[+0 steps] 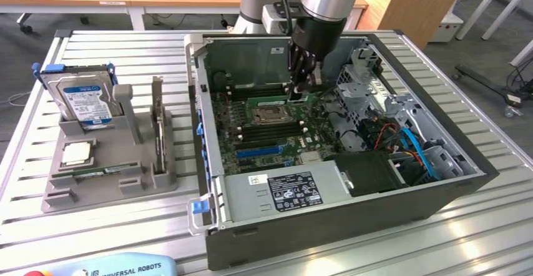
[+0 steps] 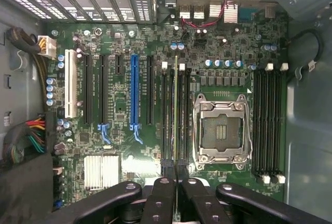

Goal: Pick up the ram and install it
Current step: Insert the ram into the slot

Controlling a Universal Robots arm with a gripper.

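The ram [image 2: 175, 110] is a thin green stick seen edge-on, standing over the black memory slots [image 2: 168, 115] just beside the processor socket [image 2: 222, 130]. My gripper [image 2: 176, 185] is shut on one end of the stick, a black finger [image 2: 162, 198] on either side. In the exterior view the gripper [image 1: 301, 92] reaches down into the open computer case [image 1: 333, 223]. There the ram [image 1: 311, 96] shows as a green strip at the fingertips, just above the motherboard [image 1: 249, 135]. Whether the stick is seated in a slot I cannot tell.
A grey fixture [image 1: 108, 182] at the exterior view's left holds a hard drive [image 1: 81, 98], a silver processor chip [image 1: 77, 153] and an upright card [image 1: 156, 123]. Inside the case are a power supply [image 1: 283, 192], drive cage [image 1: 371, 92] and cables [image 1: 416, 148].
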